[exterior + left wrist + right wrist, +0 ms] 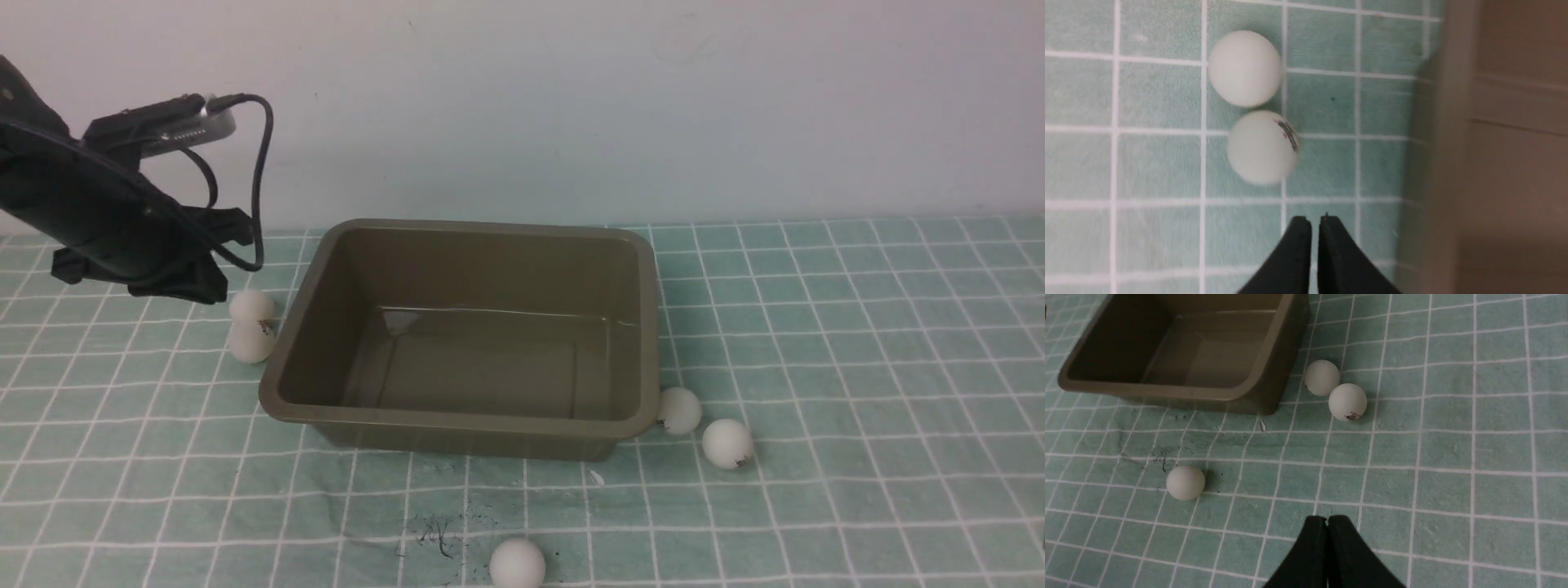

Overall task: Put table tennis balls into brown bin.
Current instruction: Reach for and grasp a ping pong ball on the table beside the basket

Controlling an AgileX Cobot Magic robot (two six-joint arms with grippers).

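The left gripper [1314, 220] has its jaws all but pressed together, with only a thin slit between the black tips and nothing in them. It hangs above the green checked cloth [1147, 163], its tips pointing toward two balls that touch each other: a logo ball [1262, 148] nearer the tips and a plain ball [1245, 68] beyond it. Both lie near the bin [1447, 163], whose rim runs along one side of the left wrist view. In the front view the left arm [106, 220] reaches over the cloth to the left of the bin, a black cable [261, 188] looping from its wrist, and this pair sits just beside the bin's left wall. The right gripper [1327, 519] is clenched as well, tips meeting and empty, above bare cloth. Ahead of it a lone ball [1185, 482] rests before the bin's near wall, next to faint dark scribbles [1163, 459]. Two more lie close together at the bin's near right corner: a corner ball [1322, 377] just beside the wall and an outer ball [1347, 402] farther out, a small dark mark on its lower side. The bin stands upright in the middle of the cloth, its glossy floor showing, and all five balls lie on the cloth outside it.
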